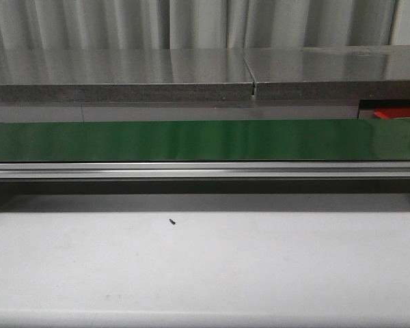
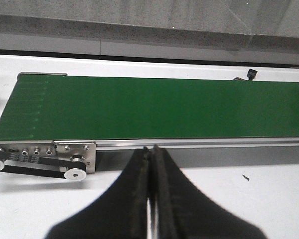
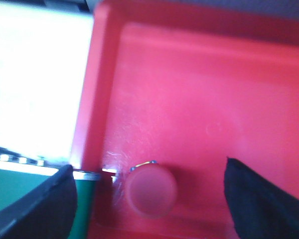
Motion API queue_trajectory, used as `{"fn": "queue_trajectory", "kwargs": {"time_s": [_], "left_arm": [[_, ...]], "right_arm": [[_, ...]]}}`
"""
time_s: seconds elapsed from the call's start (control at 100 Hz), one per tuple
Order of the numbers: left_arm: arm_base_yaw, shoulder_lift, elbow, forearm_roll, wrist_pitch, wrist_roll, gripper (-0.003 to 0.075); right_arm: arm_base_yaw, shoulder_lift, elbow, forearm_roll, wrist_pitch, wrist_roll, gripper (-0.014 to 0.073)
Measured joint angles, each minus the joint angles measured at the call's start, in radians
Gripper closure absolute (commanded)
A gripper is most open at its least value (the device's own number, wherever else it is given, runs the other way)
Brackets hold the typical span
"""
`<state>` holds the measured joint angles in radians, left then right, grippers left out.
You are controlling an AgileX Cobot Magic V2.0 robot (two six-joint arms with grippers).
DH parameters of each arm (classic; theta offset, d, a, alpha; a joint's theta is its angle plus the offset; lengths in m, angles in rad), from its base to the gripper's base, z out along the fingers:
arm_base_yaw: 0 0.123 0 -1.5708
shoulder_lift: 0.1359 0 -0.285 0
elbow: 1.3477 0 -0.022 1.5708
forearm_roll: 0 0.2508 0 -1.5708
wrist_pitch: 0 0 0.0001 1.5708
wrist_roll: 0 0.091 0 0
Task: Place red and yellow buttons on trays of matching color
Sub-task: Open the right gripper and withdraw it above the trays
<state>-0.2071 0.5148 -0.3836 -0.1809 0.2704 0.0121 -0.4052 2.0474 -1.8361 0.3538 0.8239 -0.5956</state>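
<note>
Your right gripper (image 3: pixel 148 199) hangs over the red tray (image 3: pixel 199 99), fingers spread wide with nothing between the pads. The red button (image 3: pixel 151 191) sits on the tray floor between the two fingers, near the tray's wall, and neither finger touches it. Judgement: this reads as an approach to grasp, the jaws open to take the button. The wide spread leaves room to descend without nudging it.

Your left gripper (image 2: pixel 150 199) is pressed closed, the two fingers meeting along a thin seam, holding nothing. It points at the near edge of the green conveyor belt (image 2: pixel 154 107), over the white table (image 2: pixel 269 199). Judgement: a waiting pose, parked short of the belt until a part arrives.

The belt surface shows no buttons in the left wrist or front views. No yellow button or yellow tray is visible anywhere. From the front, only a sliver of red shows at the far right, behind the belt. A small dark speck (image 1: pixel 172 221) lies on the table in front of the conveyor; it obstructs nothing. The belt's drive pulley (image 2: pixel 74 174) sits near the left gripper's path.
</note>
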Motion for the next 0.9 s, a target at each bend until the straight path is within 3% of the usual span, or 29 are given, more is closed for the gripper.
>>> {"fn": "queue_trajectory", "kwargs": {"time_s": [0.19, 0.44, 0.67, 0.9], "left_arm": [[0.0, 0.0, 0.0, 0.0, 0.0, 0.0, 0.0739], [0.0, 0.0, 0.0, 0.0, 0.0, 0.0, 0.0739], [0.0, 0.0, 0.0, 0.0, 0.0, 0.0, 0.0739], [0.0, 0.0, 0.0, 0.0, 0.0, 0.0, 0.0739]], "right_arm": [[0.035, -0.155, 0.0, -0.023, 0.03, 0.063, -0.001], [0.179, -0.401, 0.077, -0.131, 0.037, 0.183, -0.0009], [0.287, -0.689, 0.392, -0.14, -0.067, 0.217, -0.0009], [0.309, -1.032, 0.814, -0.144, -0.185, 0.222, -0.0009]]}}
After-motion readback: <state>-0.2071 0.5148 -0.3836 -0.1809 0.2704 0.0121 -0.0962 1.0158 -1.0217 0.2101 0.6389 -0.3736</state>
